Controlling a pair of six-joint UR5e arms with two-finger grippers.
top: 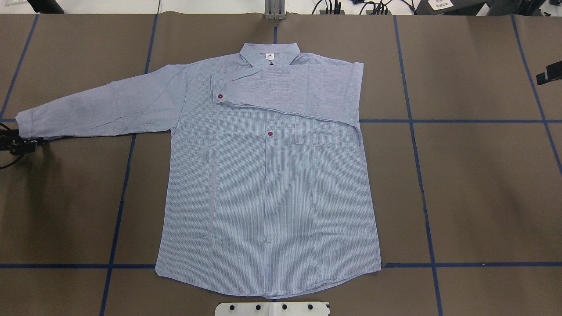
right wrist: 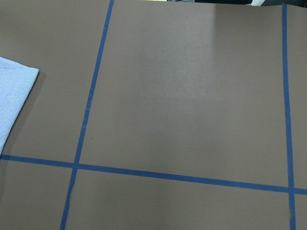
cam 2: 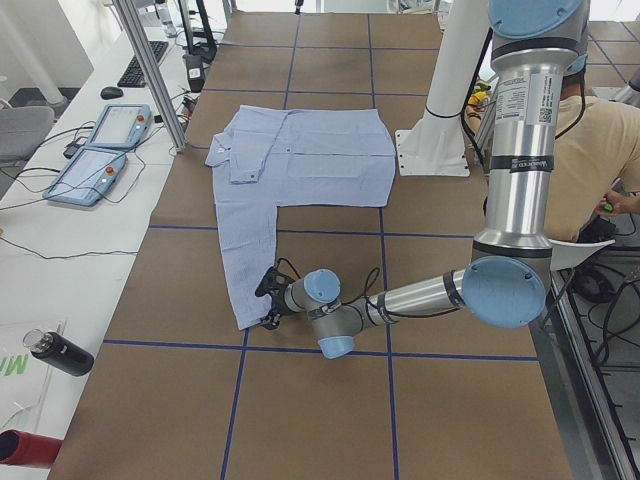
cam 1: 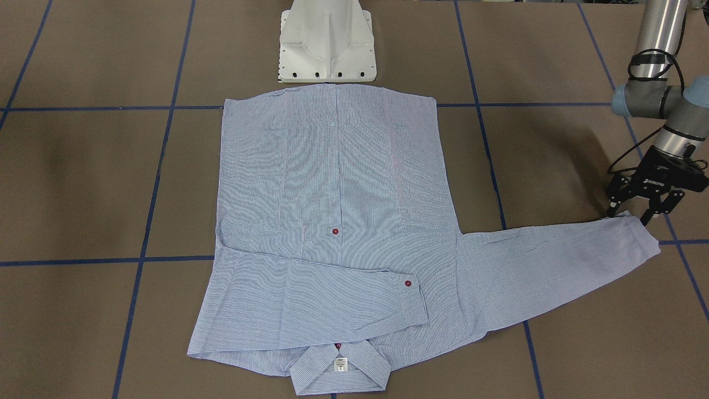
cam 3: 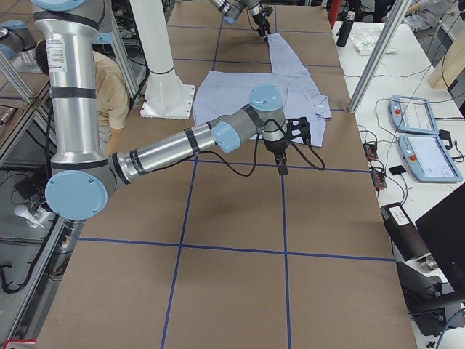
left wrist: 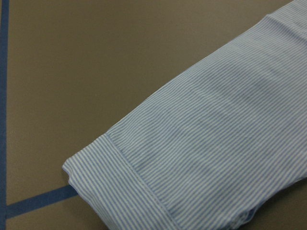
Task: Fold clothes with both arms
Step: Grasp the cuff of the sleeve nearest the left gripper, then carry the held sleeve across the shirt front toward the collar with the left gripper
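The light blue striped shirt (cam 1: 332, 221) lies flat, front up, with its collar (cam 1: 340, 371) on the side away from the robot. One sleeve (top: 285, 90) is folded across the chest. The other sleeve (cam 1: 554, 260) stretches out flat toward the robot's left. My left gripper (cam 1: 628, 216) is open and low over the table, its fingers at the edge of that sleeve's cuff (cam 1: 637, 235). The left wrist view shows the cuff (left wrist: 120, 187) close up. My right gripper (cam 3: 283, 153) hangs above bare table beside the shirt's right side; it is open. A shirt corner (right wrist: 12, 96) shows in the right wrist view.
The white pedestal base (cam 1: 327, 44) stands at the shirt's hem. Blue tape lines (cam 1: 487, 166) cross the brown table. A person (cam 2: 600, 170) sits behind the robot. Teach pendants (cam 3: 429, 145) and bottles (cam 2: 55, 350) lie on the side bench.
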